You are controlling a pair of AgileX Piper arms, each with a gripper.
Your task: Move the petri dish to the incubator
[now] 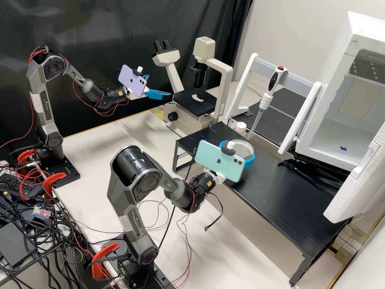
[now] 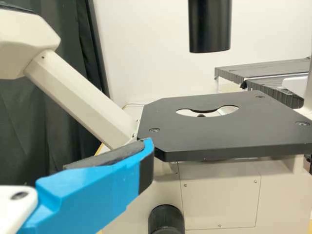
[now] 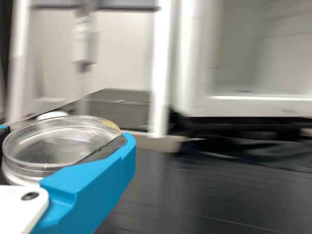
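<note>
- I have the petri dish (image 3: pixel 63 144) gripped in my right jaws (image 1: pixel 242 147), above the black counter (image 1: pixel 280 192).
- Incubator (image 1: pixel 329 92) opening: ahead, rightward; right arm nearer.
- Left jaws (image 1: pixel 159 85) open.

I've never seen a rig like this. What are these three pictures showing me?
The machine is two robot arms, left and right, each ending in a gripper with two blue fingers. The high view comes from a fixed camera looking down; the other two come from cameras on the wrists.

The right gripper holds a clear, round petri dish above a low black table. The left gripper is open and empty, near a microscope. Farther back, a pipette hangs on a rack, and a white incubator stands with its door open.
</note>
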